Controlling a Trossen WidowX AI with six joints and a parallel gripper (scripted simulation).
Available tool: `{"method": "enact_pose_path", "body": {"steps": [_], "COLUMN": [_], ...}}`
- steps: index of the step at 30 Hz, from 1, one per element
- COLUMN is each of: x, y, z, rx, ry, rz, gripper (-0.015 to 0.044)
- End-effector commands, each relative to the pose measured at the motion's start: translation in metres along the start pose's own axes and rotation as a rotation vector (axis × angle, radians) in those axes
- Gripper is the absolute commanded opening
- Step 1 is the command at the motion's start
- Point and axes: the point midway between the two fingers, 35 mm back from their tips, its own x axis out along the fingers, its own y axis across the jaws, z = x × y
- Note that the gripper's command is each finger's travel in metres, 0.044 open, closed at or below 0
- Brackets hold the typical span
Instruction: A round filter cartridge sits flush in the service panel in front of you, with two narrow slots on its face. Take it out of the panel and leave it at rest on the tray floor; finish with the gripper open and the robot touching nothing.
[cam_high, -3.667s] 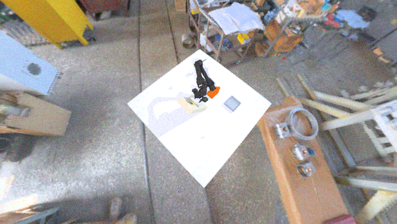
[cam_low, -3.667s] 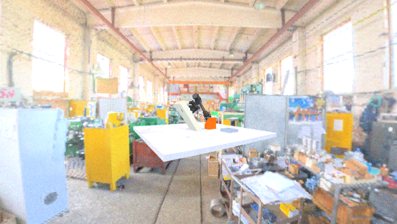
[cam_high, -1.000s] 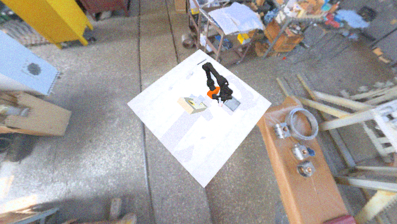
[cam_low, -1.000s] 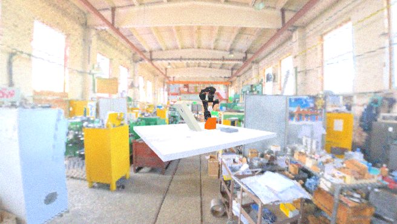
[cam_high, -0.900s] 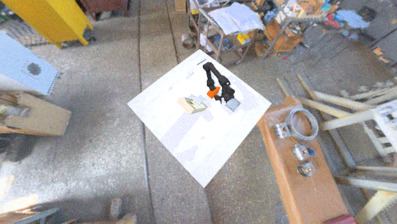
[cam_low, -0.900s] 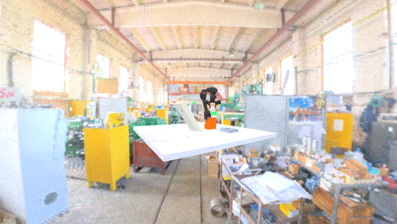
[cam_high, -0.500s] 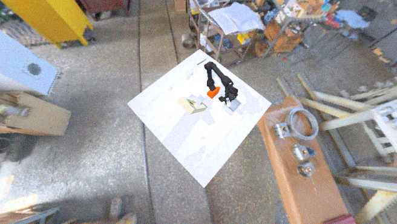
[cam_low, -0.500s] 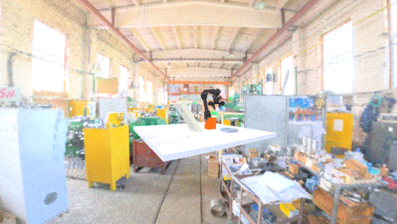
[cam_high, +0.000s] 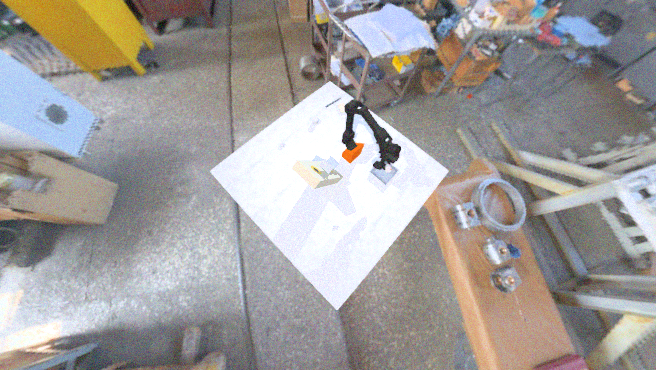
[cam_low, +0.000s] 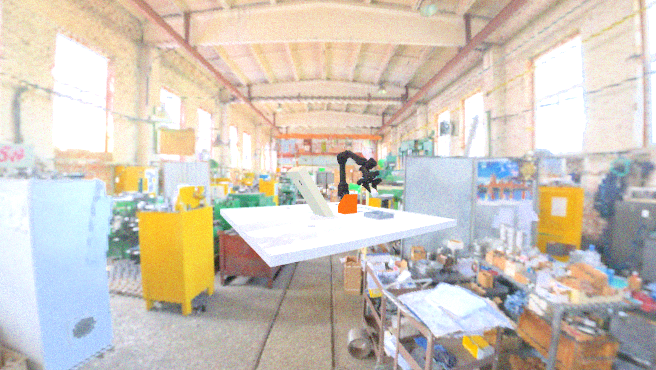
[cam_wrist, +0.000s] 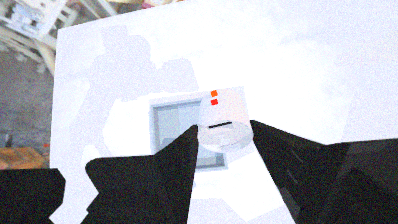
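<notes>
From the top, I saw my black arm (cam_high: 367, 117) bent over the white counter (cam_high: 320, 235) (cam_low: 340, 235) (cam_wrist: 280, 60), with my fingers (cam_high: 384, 166) (cam_low: 371, 185) at the tray (cam_high: 384, 176) (cam_low: 379, 214) (cam_wrist: 155, 125). To the left of the tray stood the service panel (cam_high: 305, 175) (cam_low: 312, 192), its round opening dark and ringed in yellow. An orange block (cam_high: 353, 152) (cam_low: 348, 204) lay between the two, by the foot of my arm.

From outside, my fingers hung above the tray, apart from it, and the panel leaned at a slant on the left.

At my wrist, I had the pale filter cartridge (cam_wrist: 225, 115) clamped, my fingers parted about halfway by its width. It was out of the panel. One dark slot and two small marks, orange and red, showed on it, and it overlapped part of the tray in that view.
</notes>
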Motion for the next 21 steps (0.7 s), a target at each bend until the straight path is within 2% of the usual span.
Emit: {"method": "enact_pose_path", "body": {"steps": [1,9,14,21], "x": [0.014,0.043,0.047,0.083], "y": [0.021,0.059,0.060,0.061], "z": [-0.010,-0.042,-0.044,-0.063], "rx": [-0.076,-0.228,-0.232,-0.232], "ry": [-0.001,0.011,0.011,0.011], "rz": [0.045,0.135,0.138,0.138], "gripper": [0.0000,0.0000,0.0000,0.0000]}}
